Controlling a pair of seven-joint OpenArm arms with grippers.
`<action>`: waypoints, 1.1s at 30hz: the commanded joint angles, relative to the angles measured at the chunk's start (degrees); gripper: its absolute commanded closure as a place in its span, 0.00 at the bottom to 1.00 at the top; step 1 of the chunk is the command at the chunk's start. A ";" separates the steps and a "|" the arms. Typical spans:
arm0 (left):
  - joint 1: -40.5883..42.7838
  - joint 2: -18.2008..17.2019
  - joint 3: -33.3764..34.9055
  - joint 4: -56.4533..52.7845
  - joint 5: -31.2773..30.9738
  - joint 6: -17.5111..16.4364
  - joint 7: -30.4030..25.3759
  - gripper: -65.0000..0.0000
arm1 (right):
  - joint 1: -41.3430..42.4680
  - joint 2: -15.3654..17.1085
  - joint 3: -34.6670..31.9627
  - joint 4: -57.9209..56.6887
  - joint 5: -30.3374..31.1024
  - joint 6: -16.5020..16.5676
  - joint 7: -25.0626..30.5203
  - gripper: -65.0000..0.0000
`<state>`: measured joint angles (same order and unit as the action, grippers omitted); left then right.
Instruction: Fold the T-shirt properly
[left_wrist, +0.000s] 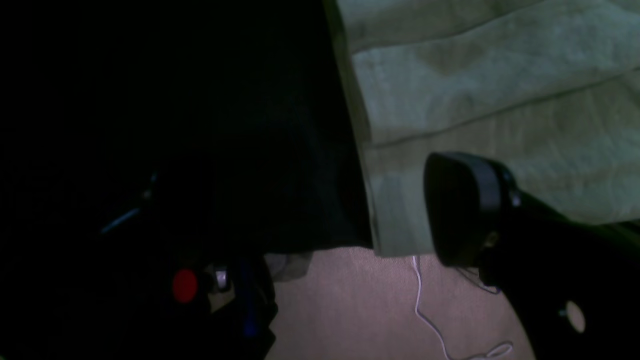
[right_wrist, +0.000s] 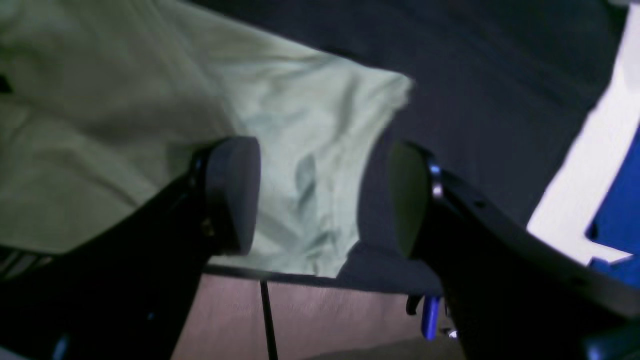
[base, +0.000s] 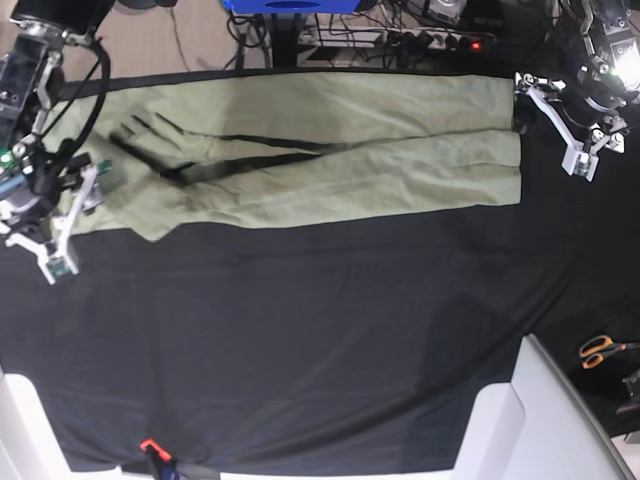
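The pale sage-green T-shirt (base: 330, 165) lies folded into a long band across the far part of the black table cloth (base: 300, 330). My right gripper (base: 68, 228) is at the band's left end in the base view. In the right wrist view it (right_wrist: 320, 197) is open, and its fingers straddle the edge of the shirt (right_wrist: 100, 100) near a corner without holding cloth. My left gripper (base: 550, 130) is open at the band's right end. In the left wrist view one finger (left_wrist: 462, 207) hangs over the edge of the shirt (left_wrist: 500, 75). The other finger is lost in the dark.
Orange-handled scissors (base: 600, 349) lie at the right edge. A white object (base: 530, 420) stands at the front right. A power strip (base: 430, 40) and cables sit behind the table. The table's edge and the floor lie just below both grippers, with a white cable below the left one.
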<state>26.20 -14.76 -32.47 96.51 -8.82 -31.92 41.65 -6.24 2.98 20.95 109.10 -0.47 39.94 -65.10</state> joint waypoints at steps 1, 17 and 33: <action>0.05 -0.84 -0.37 0.77 -0.19 0.14 -0.55 0.02 | 1.10 0.49 0.02 -0.13 0.60 0.06 0.71 0.41; -0.13 -0.84 -0.37 0.77 -0.19 0.14 -0.55 0.02 | 3.82 -0.39 0.63 -12.88 0.69 0.06 13.01 0.41; 0.05 -0.75 -0.37 0.77 -0.19 0.14 -0.55 0.02 | 13.67 2.07 15.31 -30.02 0.95 0.06 18.11 0.49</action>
<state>26.20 -14.63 -32.47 96.51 -8.84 -31.92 41.65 6.57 4.12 36.27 77.78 -0.25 39.92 -47.99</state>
